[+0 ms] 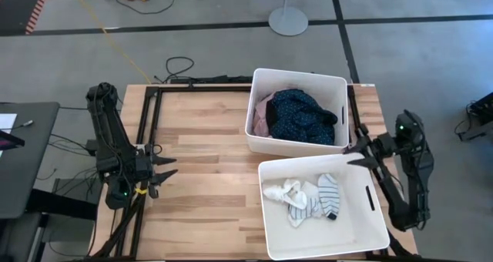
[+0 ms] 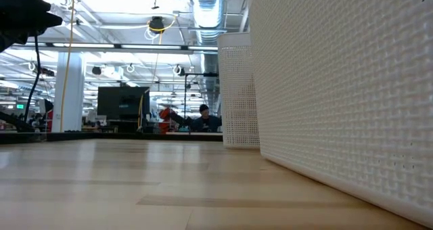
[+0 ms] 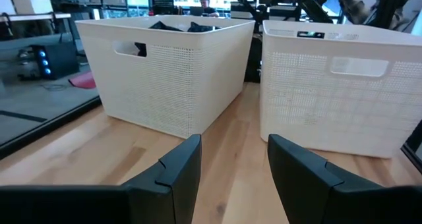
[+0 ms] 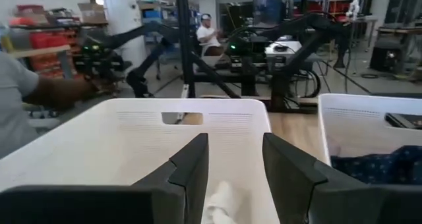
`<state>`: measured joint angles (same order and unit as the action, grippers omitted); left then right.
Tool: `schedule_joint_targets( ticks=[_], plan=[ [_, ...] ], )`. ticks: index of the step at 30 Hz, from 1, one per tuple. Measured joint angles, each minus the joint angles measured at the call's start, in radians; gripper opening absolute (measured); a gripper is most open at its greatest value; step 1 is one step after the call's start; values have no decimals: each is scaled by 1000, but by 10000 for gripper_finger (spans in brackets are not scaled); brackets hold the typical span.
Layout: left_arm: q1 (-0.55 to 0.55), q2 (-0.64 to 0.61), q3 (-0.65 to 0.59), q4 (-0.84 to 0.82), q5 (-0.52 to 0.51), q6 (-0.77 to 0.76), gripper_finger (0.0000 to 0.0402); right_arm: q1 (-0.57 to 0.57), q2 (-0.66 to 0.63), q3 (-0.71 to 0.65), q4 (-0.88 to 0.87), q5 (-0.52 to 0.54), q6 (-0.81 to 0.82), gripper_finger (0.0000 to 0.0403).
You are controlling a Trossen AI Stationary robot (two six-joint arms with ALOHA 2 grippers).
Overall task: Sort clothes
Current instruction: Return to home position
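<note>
The clothes lie in two white bins on the right half of the table. In the far bin (image 1: 256,100), a navy dotted garment (image 1: 302,117) lies over a pink one (image 1: 263,115). White socks (image 1: 283,191) and striped socks (image 1: 327,193) lie on the floor of the near bin (image 1: 362,231). My left gripper (image 1: 168,169) hangs open above the table's left part, pointing level toward the bins, with nothing between its fingers (image 3: 178,174). My right gripper (image 1: 353,154) stands open at the table's right edge, above the near bin's far right corner, and holds nothing.
Bare wooden tabletop (image 1: 204,139) spreads between my left gripper and the bins. In the low view the near bin's wall (image 2: 352,101) fills the right side. In the right wrist view a person's arm (image 4: 39,92) shows beyond the table, on its left side.
</note>
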<state>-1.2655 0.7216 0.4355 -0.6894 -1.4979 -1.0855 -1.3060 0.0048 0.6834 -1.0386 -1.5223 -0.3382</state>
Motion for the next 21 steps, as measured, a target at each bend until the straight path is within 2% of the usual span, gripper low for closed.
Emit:
schedule_joint_targets(
  ticks=[6,13,18,21],
  plan=[
    [0,0,0,-2,0,8,169,3,0,0,-139,23,-80,159],
    [0,0,0,-2,14,19,169,5,0,0,-135,129,-82,159],
    [0,0,0,-3,38,20,169,-36,0,11,-80,380,53,159],
    [0,0,0,-8,40,20,169,-55,0,25,-78,407,90,159]
  ],
)
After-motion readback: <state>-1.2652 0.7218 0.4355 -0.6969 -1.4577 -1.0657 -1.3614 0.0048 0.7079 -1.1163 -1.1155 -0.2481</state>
